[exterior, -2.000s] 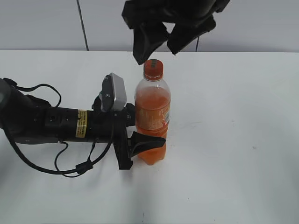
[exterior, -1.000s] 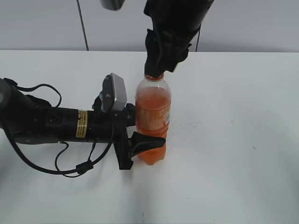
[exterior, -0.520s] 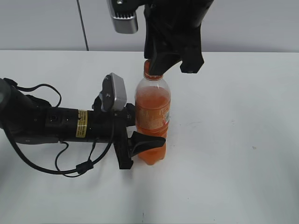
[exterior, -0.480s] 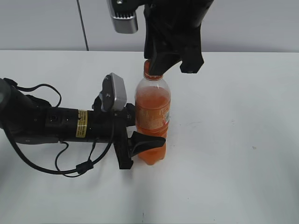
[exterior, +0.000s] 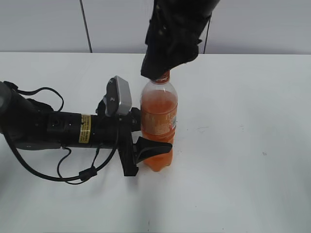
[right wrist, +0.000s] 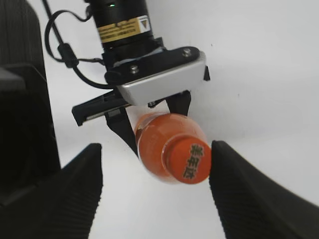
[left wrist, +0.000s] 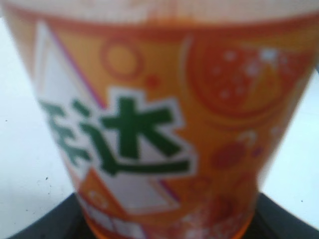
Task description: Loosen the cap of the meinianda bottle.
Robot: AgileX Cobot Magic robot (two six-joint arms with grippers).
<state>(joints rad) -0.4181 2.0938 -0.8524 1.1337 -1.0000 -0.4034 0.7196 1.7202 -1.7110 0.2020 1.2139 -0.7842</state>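
the bottle (exterior: 159,127) is standing upright on the white table (exterior: 243,160), a little left of the middle. the left gripper (exterior: 146,138) is lying low along the table and pinching the bottle's lower body from the left side. the right gripper (right wrist: 154,174) is hanging over the top from above, its fingers (right wrist: 75,194) spread wide on either side of the orange cap (right wrist: 188,162), with a clear gap showing only on the left finger's side, the right finger right up against the cap's edge.
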